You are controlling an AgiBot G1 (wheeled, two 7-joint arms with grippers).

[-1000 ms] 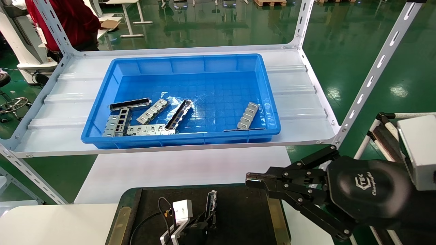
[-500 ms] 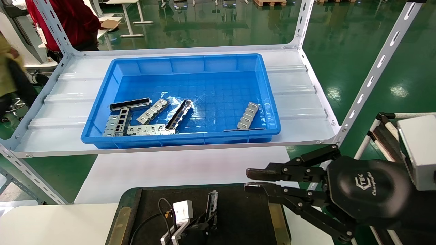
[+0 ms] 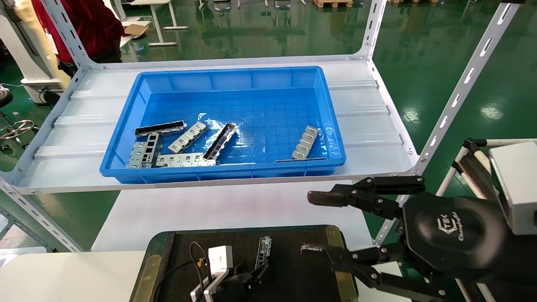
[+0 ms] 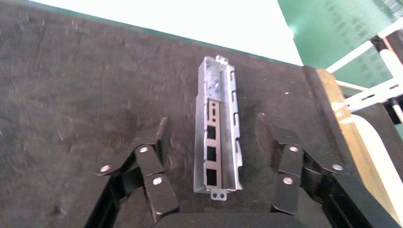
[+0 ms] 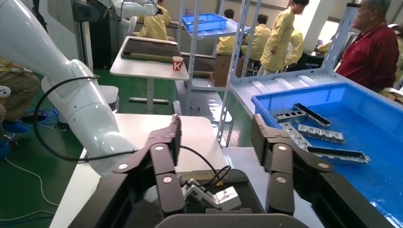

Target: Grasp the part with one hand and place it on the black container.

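Left tool (image 4: 211,137): I am holding it low over the black container (image 3: 293,268), fingers (image 4: 154,142) spread apart and gripping nothing
Part (image 4: 217,128): it is lying flat on the felt of the black container between my two spread fingers, touching neither, its pierced face showing upward (in the head view it shows as a thin silver strip (image 3: 264,251) near the middle of the tray)
Right tool (image 3: 312,222): I am keeping it up at the container's right edge, fingers wide open, empty
Blue bin (image 3: 126,167): it is sitting on the shelf beyond the desk, with several more silver parts lying inside
Step in hand: I am judging this as the release, with the part down on the container and my left tool let go of it
Next move: I would be lifting the left tool straight up, clear of the part, so the fingers are not dragging or tipping it; then one tool would be going to the bin for another piece
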